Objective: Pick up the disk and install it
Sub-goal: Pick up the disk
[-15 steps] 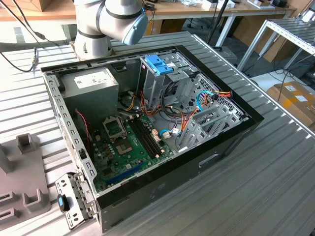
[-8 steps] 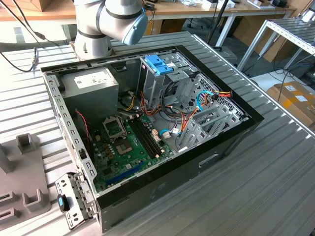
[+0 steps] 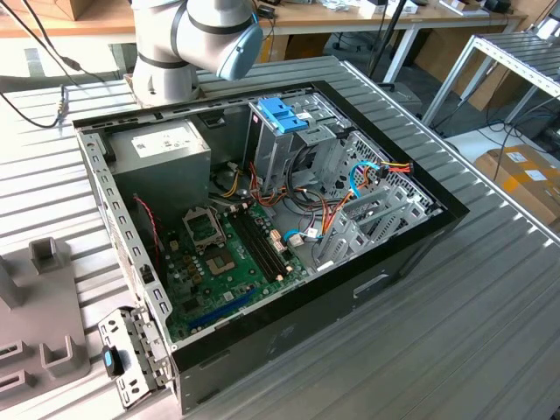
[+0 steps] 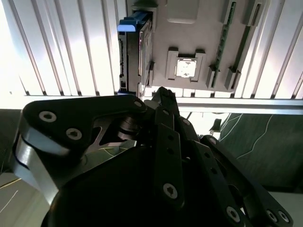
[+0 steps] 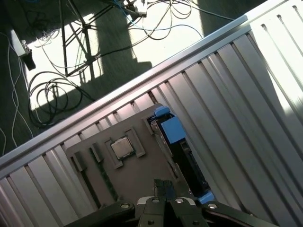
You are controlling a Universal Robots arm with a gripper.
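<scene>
- Tips of the black metal gripper [image 5: 164, 188] were pressed together, with nothing between them.
- The gripper hung over a flat grey plastic tray [image 5: 137, 177], close to one edge of it.
- The flat dark metal disk with blue plastic rails [image 5: 185, 161] stood on its thin edge in a slot along one side of that tray. It had not been picked up yet.
- In both wrist views the disk [image 4: 143, 47] was near the gripper tips but apart from them.
- A small square silver chip [image 5: 122, 148] sat in its own holder on the tray, near the disk.
- The tray lay on a ribbed silver metal table [image 5: 227, 94]. Past the table's edge, thin black cables [image 5: 52, 90] lay on the floor.
- In the exterior view the tray [image 3: 52, 306] sat at the exterior view's left, on the near side, beside a big open black computer case [image 3: 297, 319] in the middle of the table.
- A green circuit board [image 3: 210, 262] lay flat on the bottom of the case.
- A big grey metal power box with a white sticker [image 3: 166, 153] sat in the far left corner of the case.
- A blue plastic handle [image 3: 282, 114] sat on top of a metal cage, just to the right of the power box.
- The thick grey and blue robot arm [image 3: 188, 44] stood on the table at the far side, behind the case.
</scene>
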